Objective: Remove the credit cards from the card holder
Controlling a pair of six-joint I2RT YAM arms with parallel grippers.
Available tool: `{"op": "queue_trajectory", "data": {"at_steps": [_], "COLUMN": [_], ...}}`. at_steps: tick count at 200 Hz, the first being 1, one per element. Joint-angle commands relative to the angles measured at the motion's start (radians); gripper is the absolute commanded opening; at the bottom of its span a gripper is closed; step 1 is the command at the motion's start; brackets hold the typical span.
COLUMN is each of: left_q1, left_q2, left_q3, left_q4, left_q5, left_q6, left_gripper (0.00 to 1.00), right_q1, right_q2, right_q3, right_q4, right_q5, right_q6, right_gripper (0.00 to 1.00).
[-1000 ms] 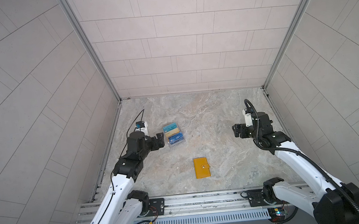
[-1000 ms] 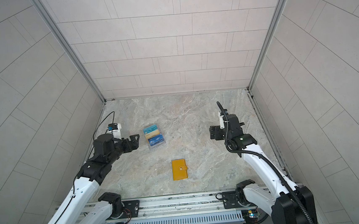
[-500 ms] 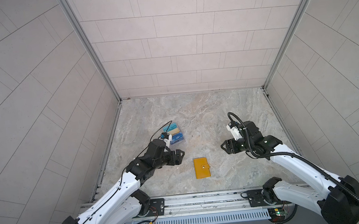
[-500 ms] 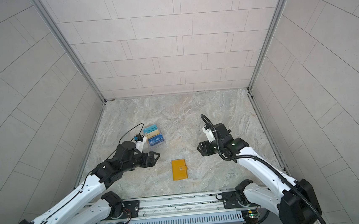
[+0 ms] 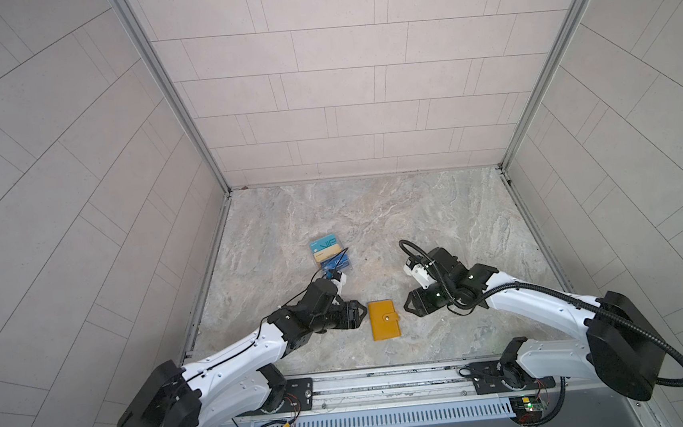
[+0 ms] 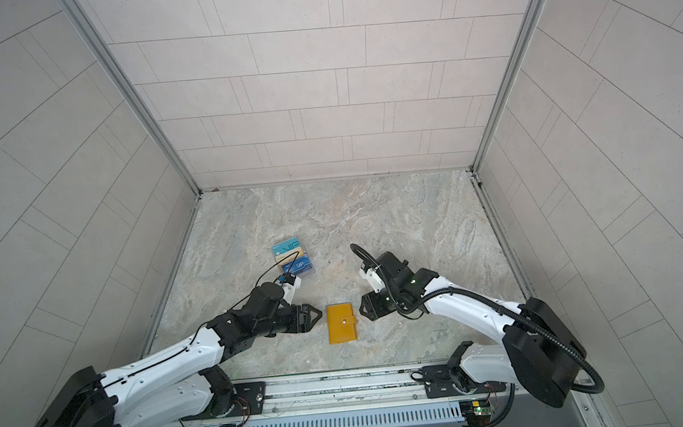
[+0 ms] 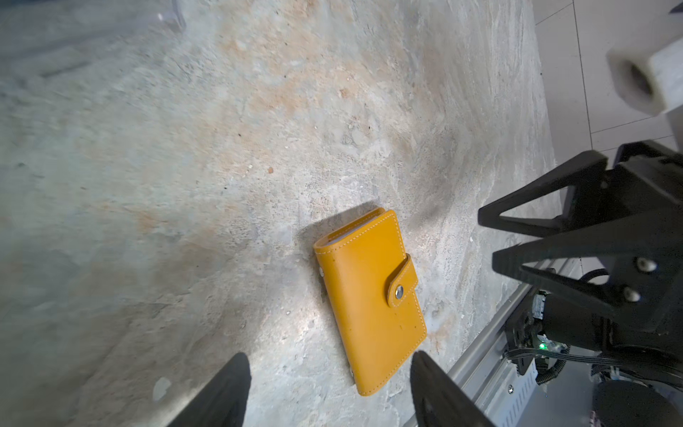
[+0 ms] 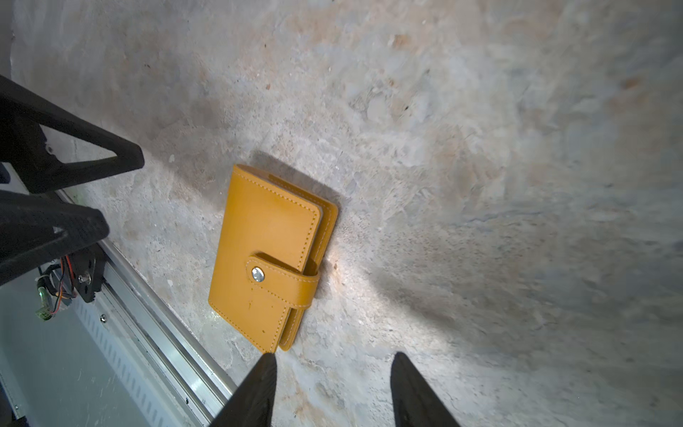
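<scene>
The card holder (image 5: 385,319) lies flat on the marbled desk (image 5: 374,228), snapped shut, with its long sides running away from the metal rail (image 5: 386,380) at the desk's front edge. Both top views show the two arms closing in on it from opposite sides. The left pincer (image 5: 362,314) points at its spine side from just beside it. The right pincer (image 5: 408,306) is near its tab side, with a sliver of desk between.

The top views take in the clear stand (image 6: 293,258) beyond the holder on the left arm's side, well apart from it and filled with coloured cards (image 6: 288,247).

The left wrist view brings the holder (image 7: 369,299) close. Here I can see the stitched cover, the round metal snap (image 7: 399,293) on the tab, small rivets along the spine edge and a pale layer between the covers. Its own pincer (image 7: 327,373) stands open, with nothing between the fingers (image 7: 229,388). Past the holder, the right pincer (image 7: 488,238) also shows parted jaws and holds nothing.

The right wrist view gives the other edge of the holder (image 8: 269,258), where the tab wraps round to the back cover. Its own pincer (image 8: 332,366) is spread and empty, one fingertip close by the holder's near corner. Bare desk separates the holder from the left pincer (image 8: 123,192).
</scene>
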Motion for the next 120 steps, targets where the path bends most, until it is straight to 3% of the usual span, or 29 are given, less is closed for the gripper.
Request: {"op": "queue_trajectory", "data": {"at_steps": [1,120], "left_q1": [-0.018,-0.093], "left_q2": [0.029,0.276], "left_q3": [-0.038,-0.085], "left_q4": [0.127,0.452], "left_q5": [0.018,0.102], "left_q6": [-0.055,-0.142], "left_gripper": [0.69,0.58], "right_q1": [0.027,0.082], "right_q2": [0.020,0.149], "right_q3": [-0.016,-0.059], "right_q4": [0.047,0.197], "right_q5": [-0.008,-0.065], "right_q6": [0.045,0.115], "right_gripper": [0.50,0.39]}}
